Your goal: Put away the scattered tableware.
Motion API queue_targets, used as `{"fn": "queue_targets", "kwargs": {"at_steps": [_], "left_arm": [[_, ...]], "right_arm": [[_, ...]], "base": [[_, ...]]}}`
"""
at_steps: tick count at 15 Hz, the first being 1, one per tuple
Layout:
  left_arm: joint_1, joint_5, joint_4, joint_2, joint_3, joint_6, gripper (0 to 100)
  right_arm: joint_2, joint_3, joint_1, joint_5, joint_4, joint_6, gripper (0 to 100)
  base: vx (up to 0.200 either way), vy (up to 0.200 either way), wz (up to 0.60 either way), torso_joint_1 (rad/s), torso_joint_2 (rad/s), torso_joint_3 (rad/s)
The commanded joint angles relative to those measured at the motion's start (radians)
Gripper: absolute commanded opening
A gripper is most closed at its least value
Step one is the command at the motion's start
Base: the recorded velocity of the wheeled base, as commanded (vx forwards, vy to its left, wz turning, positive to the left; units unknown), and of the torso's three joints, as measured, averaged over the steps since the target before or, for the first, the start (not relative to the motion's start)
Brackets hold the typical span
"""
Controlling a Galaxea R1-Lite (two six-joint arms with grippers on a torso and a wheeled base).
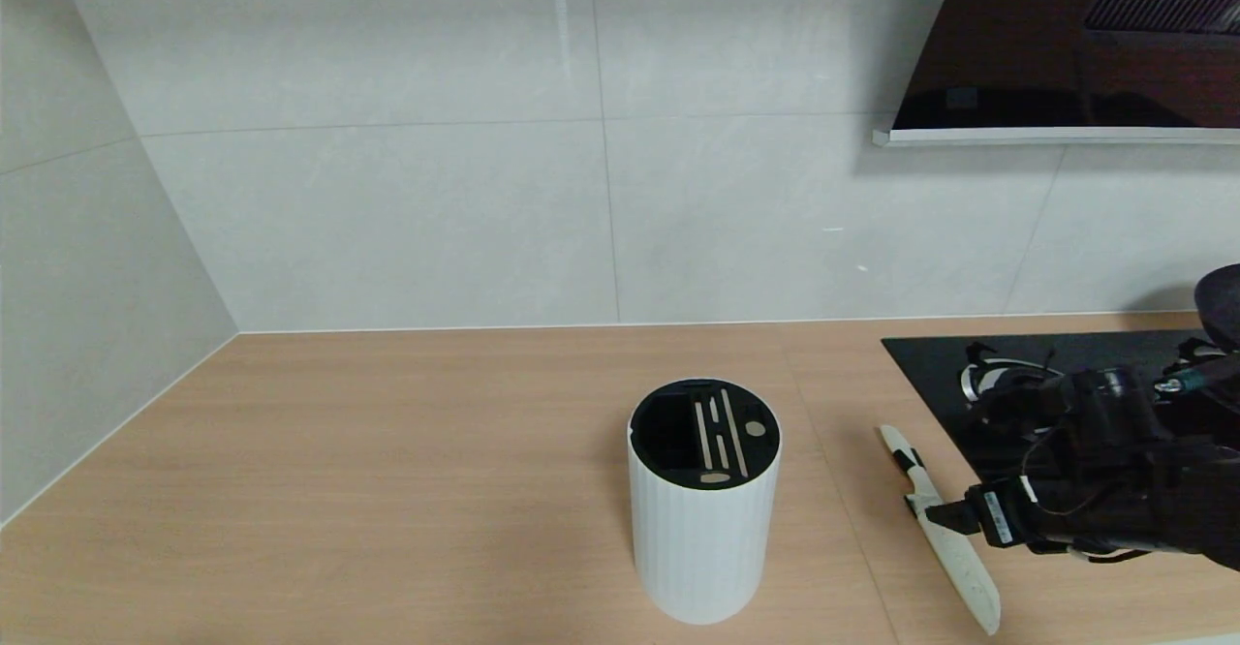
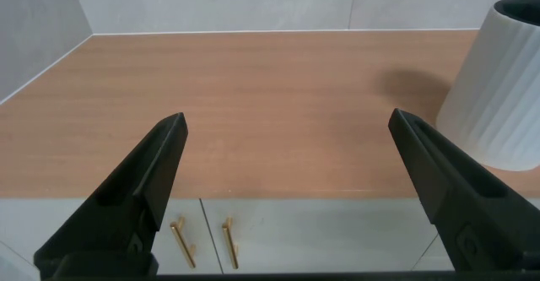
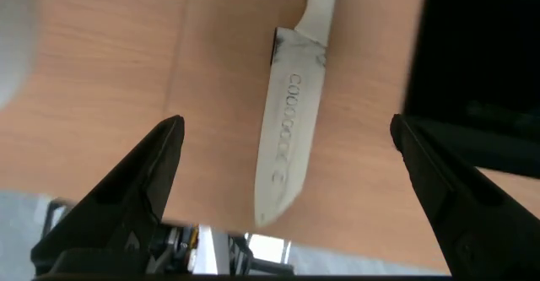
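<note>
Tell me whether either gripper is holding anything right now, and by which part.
Nothing is held. The right gripper hangs open above the knife, its fingers wide of the blade on either side. The left gripper is open in front of the counter.

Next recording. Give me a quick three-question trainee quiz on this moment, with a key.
1. True or false: the knife stands in the holder.
2. The right gripper has its jaws: A) open above the knife, B) shut on the knife, C) inside the holder.
3. Fill in: the knife lies on the counter between the holder and the ____.
Key: 1 false; 2 A; 3 hob.
</note>
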Motion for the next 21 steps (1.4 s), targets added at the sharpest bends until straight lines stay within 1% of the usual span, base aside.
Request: {"fn": "queue_targets", "kwargs": {"at_steps": [1, 6, 10, 21], "left_arm": [[0.000, 0.000, 0.000, 0.001, 0.000, 0.000, 100], [0.000, 0.000, 0.000, 0.001, 0.000, 0.000, 100], [0.000, 0.000, 0.000, 0.001, 0.000, 0.000, 100], [0.000, 0.000, 0.000, 0.001, 0.000, 0.000, 100]], "right_arm": [[0.158, -0.055, 0.001, -0.002, -0.027, 0.000, 100], [0.256, -0.136, 0.001, 0.000, -0.027, 0.007, 100], [0.324, -0.204, -0.003, 0.000, -0.027, 0.043, 100], [0.368, -0.227, -0.022, -0.009, -0.027, 0.045, 100]], "base": [[0.000, 0.000, 0.00, 0.000, 0.00, 0.000], [0.000, 0.000, 0.00, 0.000, 0.00, 0.000], [0.000, 0.000, 0.00, 0.000, 0.00, 0.000], [0.000, 0.000, 0.00, 0.000, 0.00, 0.000]]}}
